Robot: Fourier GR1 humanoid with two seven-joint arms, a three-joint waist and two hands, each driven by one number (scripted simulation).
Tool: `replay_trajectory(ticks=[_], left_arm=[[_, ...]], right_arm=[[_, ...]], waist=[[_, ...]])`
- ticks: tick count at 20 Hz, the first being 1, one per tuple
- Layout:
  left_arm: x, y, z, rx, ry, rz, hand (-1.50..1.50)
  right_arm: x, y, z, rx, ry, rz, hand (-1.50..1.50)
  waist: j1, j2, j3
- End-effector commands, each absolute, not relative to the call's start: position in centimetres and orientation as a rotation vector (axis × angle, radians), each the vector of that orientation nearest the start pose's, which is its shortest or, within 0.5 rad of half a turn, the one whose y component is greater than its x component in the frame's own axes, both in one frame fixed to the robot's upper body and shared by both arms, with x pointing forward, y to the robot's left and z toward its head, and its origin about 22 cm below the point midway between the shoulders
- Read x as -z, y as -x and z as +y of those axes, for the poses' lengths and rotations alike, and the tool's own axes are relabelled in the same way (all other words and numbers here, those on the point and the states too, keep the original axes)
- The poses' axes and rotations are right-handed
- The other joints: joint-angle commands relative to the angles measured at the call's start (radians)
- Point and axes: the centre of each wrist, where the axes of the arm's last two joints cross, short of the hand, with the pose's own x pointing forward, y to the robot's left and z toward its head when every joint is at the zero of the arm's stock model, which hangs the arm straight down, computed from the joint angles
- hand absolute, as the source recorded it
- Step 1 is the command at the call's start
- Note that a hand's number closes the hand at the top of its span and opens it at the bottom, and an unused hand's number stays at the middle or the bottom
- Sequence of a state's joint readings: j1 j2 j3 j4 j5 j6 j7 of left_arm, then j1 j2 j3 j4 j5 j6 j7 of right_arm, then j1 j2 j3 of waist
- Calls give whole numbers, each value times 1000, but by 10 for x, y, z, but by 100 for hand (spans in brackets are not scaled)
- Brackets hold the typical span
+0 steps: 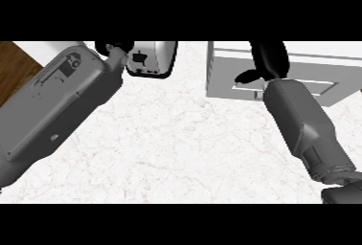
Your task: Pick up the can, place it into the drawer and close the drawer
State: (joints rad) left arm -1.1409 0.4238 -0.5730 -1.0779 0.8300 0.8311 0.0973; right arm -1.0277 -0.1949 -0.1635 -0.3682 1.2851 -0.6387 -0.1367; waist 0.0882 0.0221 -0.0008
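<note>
A silvery can [157, 57] with a dark rim shows at the top of the head view, left of centre. My left hand [114, 48] is at its left side, and a black marking shows on the can's face; most of the hand is hidden behind the forearm. The white drawer unit [325, 62] stands at the top right, with a framed drawer front [326, 88] facing me. My right hand [270, 60] lies over the unit with straight fingers pointing away and its thumb [247, 75] near the drawer's front. I cannot see inside the drawer.
The pale marble counter [184, 143] spreads between the two forearms. Its left edge runs diagonally at the upper left, with dark wooden floor [14, 67] beyond. My wide left forearm [56, 105] covers much of the left side.
</note>
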Motion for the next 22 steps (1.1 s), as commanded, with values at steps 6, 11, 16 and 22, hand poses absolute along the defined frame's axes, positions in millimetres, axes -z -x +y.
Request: replay_trajectory(ticks=[6,11,16,22], left_arm=[[-239,-397,112,-146,-16,-1724,-150],[-236,-391,120,-132,-29,-1724,-150],[-235,-387,125,-130,-12,-1739,-150],[-228,-384,127,-141,-17,-1725,-150]], right_arm=[[-105,-466,-198,-1004,1432,-1673,-150],[-120,-471,-208,-975,1420,-1663,-150],[-131,-475,-192,-943,1125,-1778,-150],[-124,-474,-179,-612,769,-1840,-150]], waist=[[21,17,3],[31,14,4],[33,19,5],[21,12,7]])
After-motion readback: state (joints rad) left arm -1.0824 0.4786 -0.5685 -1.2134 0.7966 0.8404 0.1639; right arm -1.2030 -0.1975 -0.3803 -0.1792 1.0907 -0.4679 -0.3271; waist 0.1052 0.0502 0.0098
